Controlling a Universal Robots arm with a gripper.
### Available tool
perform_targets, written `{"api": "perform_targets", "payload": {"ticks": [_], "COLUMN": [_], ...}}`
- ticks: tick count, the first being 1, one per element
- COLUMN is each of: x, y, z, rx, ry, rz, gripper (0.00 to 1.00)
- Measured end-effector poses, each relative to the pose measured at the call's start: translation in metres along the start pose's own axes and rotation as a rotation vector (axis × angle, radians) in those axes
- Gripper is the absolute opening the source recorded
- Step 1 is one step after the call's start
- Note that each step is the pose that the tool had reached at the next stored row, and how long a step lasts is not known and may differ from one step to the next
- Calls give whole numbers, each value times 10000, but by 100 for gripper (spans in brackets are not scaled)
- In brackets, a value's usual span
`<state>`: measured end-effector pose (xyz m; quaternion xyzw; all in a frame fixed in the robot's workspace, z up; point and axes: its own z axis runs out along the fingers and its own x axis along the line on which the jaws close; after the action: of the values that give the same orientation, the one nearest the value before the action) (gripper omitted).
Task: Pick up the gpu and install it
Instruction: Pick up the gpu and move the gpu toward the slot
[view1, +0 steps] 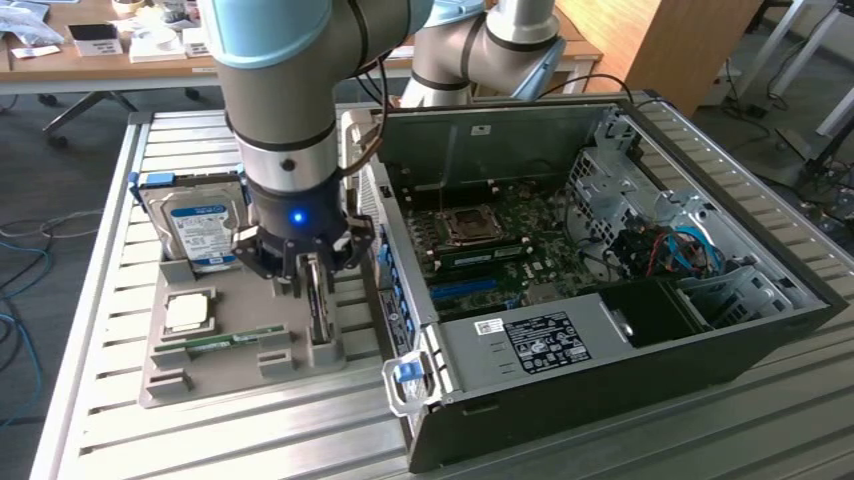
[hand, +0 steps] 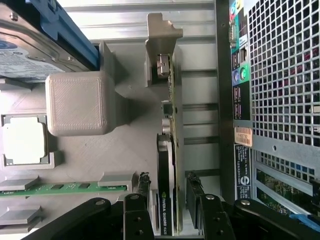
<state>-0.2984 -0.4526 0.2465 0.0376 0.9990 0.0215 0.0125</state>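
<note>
The gpu (view1: 319, 308) stands on its edge in a slot of the grey holder tray (view1: 247, 380), beside the open computer case (view1: 694, 350). In the wrist view the gpu (hand: 170, 120) shows as a thin green board with a black cooler on one face and a silver bracket (hand: 161, 45) at its far end. My gripper (view1: 311, 270) hangs right over the card. In the wrist view my gripper (hand: 168, 182) is open, with one finger on each side of the card. Small gaps separate the black fingers (hand: 143, 192) from it.
On the tray also sit a silver hard drive (view1: 200, 225), a processor chip (view1: 187, 312) and a green memory stick (view1: 234, 340). The case lies open with its motherboard (view1: 494, 250) showing; its perforated rear panel (hand: 280, 100) is close beside the card. Slatted metal table (view1: 120, 440) all around.
</note>
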Motion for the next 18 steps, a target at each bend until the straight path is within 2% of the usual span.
{"api": "perform_targets", "payload": {"ticks": [10,18], "x": [6,6], "y": [47,48], "z": [101,113], "rx": [0,-4], "ry": [0,-4], "rz": [1,0], "gripper": [43,43]}}
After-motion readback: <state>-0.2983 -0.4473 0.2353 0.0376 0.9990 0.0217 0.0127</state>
